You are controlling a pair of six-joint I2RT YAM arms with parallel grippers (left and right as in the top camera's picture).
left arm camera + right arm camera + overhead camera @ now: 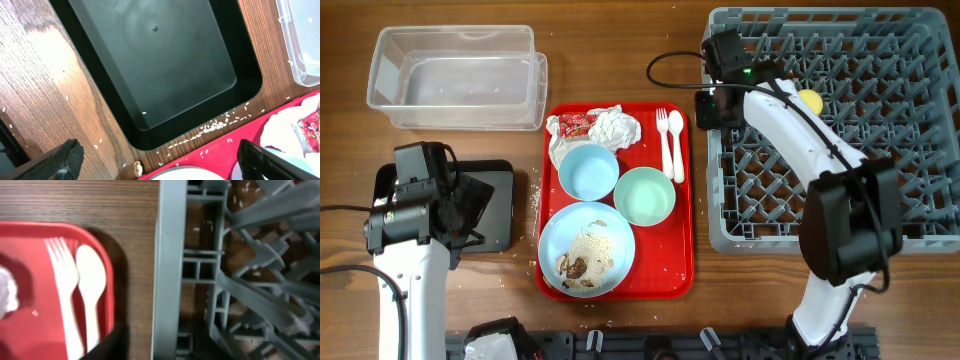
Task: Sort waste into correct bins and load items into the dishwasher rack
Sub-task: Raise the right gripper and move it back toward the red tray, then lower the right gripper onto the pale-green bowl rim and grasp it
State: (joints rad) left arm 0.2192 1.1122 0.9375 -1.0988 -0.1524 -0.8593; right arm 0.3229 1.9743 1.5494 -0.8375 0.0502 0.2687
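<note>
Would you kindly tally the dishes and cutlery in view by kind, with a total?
Plates: 1, the large light blue plate
Bowls: 2, the small light blue bowl and the mint green bowl
Cups: 1, the small yellow cup
Forks: 1, the white plastic fork
Spoons: 1, the white plastic spoon
Total: 6

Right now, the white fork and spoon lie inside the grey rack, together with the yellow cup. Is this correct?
Not quite. The fork and spoon lie on the red tray, outside the rack, as the overhead view shows. The yellow cup is in the rack.
</note>
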